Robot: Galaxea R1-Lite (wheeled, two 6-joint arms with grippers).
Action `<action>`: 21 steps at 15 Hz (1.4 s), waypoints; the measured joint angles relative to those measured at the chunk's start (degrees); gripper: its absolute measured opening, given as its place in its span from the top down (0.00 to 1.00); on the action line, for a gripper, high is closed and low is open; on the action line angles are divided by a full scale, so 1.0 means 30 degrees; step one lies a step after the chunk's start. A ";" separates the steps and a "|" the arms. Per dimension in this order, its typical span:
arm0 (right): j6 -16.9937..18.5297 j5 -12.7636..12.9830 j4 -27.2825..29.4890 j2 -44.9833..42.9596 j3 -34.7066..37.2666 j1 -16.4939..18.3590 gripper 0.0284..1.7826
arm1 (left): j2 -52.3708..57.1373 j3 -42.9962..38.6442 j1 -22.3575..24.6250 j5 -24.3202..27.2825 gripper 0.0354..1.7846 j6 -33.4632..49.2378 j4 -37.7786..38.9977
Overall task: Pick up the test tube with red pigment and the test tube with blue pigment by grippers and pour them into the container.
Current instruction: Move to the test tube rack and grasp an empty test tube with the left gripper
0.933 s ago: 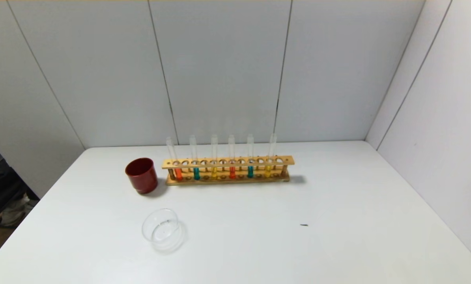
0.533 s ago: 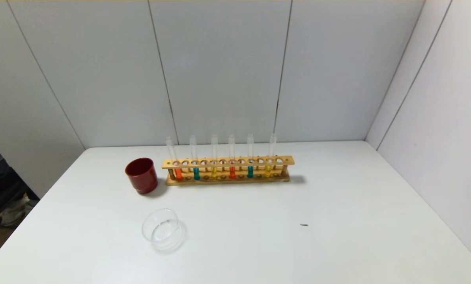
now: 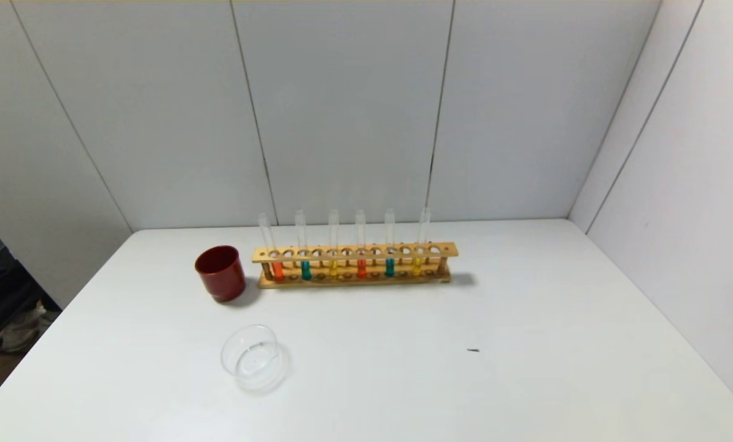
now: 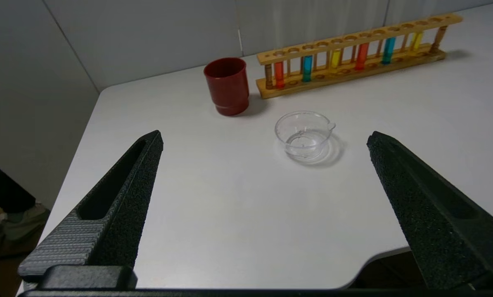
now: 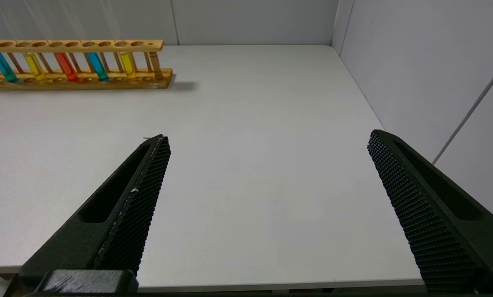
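Observation:
A wooden rack stands at the back of the white table. It holds two test tubes with red pigment and two test tubes with blue pigment, all upright. The clear glass container sits in front of the rack's left end, and it looks empty. Neither arm shows in the head view. My left gripper hangs open over the table's near left edge, short of the container. My right gripper hangs open over the near right edge, holding nothing.
A dark red cup stands just left of the rack. Two tubes with yellow liquid also stand in it. Grey walls close off the back and right of the table. A small dark speck lies right of centre.

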State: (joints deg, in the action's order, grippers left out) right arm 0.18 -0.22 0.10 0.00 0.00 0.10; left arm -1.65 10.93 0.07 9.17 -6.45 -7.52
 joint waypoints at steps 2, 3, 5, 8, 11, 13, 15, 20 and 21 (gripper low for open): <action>0.0000 -0.0008 0.0000 0.0000 0.0000 0.0000 0.02 | -0.1508 0.2272 -0.0016 0.0646 0.02 -0.0102 -0.1008; 0.0000 0.0000 0.0000 0.0000 0.0000 0.0000 0.02 | -0.2593 0.3300 -0.0016 0.0910 0.02 -0.0098 -0.1113; 0.0000 -0.0008 -0.0008 0.0000 0.0000 0.0000 0.02 | -0.5470 0.5222 -0.0024 0.1223 0.02 -0.0073 -0.0809; 0.0000 -0.0008 0.0000 0.0000 0.0000 0.0000 0.02 | -1.0740 0.7205 -0.0061 0.1483 0.02 -0.0008 0.1296; 0.0000 -0.0008 0.0000 0.0000 0.0000 0.0000 0.02 | -1.6254 0.8529 -0.0484 0.1536 0.02 0.0175 0.4657; 0.0000 0.0000 0.0000 0.0000 0.0000 0.0000 0.02 | -1.9728 0.9106 -0.0967 0.1516 0.02 0.0260 0.7327; 0.0000 0.0000 0.0000 0.0000 0.0000 0.0000 0.02 | -2.2776 0.9456 -0.1504 0.1447 0.02 0.0297 0.9838; 0.0000 -0.0008 0.0000 0.0000 0.0000 0.0000 0.02 | -2.8721 1.0110 -0.2072 0.1260 0.02 0.0358 1.4755; 0.0000 0.0000 0.0000 0.0000 0.0000 0.0000 0.02 | -2.9631 1.0183 -0.2101 0.1223 0.02 0.0370 1.5498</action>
State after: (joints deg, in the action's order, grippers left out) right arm 0.18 -0.22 0.10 0.00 0.00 0.10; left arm -90.54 41.48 -6.23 12.84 -5.34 38.97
